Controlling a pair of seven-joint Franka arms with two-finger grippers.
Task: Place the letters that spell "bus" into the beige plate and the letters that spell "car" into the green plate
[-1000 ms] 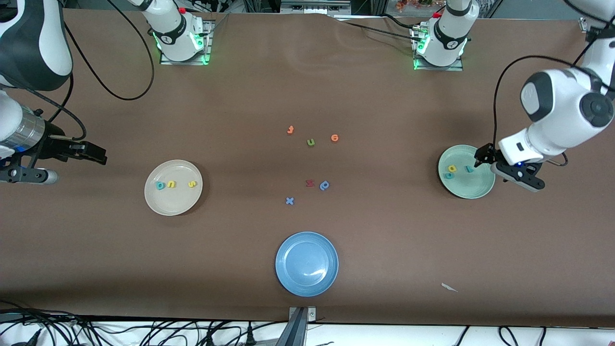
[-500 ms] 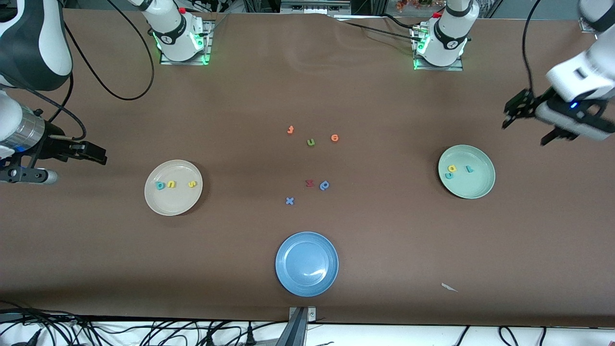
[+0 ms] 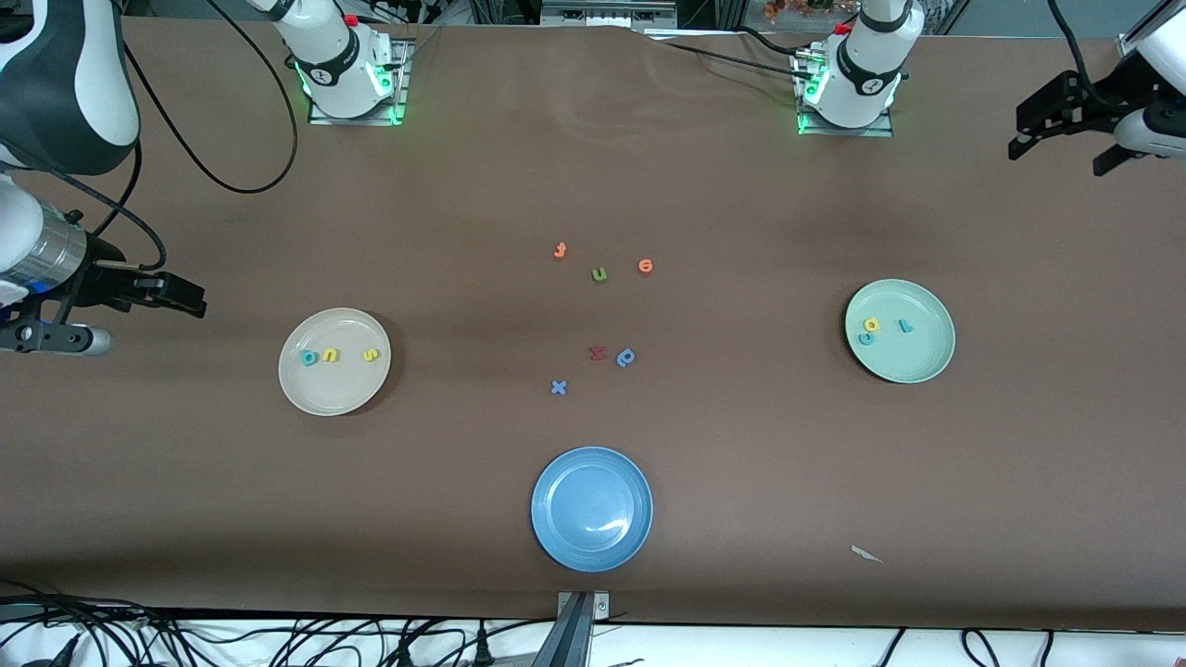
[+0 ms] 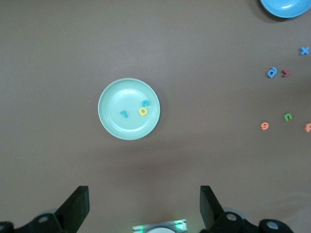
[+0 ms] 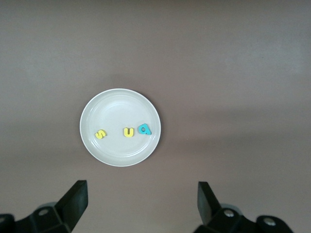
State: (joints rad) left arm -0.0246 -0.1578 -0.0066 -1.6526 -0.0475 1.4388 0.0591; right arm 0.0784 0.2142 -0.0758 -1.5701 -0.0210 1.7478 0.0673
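Six letters are already home, by the look of it: the teal b (image 3: 309,358), yellow u (image 3: 330,355) and yellow s (image 3: 370,354) lie in a row in the beige plate (image 3: 334,398), toward the right arm's end of the table; the teal c (image 3: 864,338), yellow a (image 3: 872,325) and teal r (image 3: 905,325) lie close together in the green plate (image 3: 913,371), toward the left arm's end. The left gripper (image 3: 1066,125) hangs high over the table edge, jaws wide apart and empty; the right gripper (image 3: 139,301) waits over bare table beside the beige plate, jaws likewise apart. I judge these foam letters feather-light, soft and thin; a pinch across the flat edges, fingers low to the surface, would suit; too hard a squeeze may flip or fling one. Six loose letters seem left to move.
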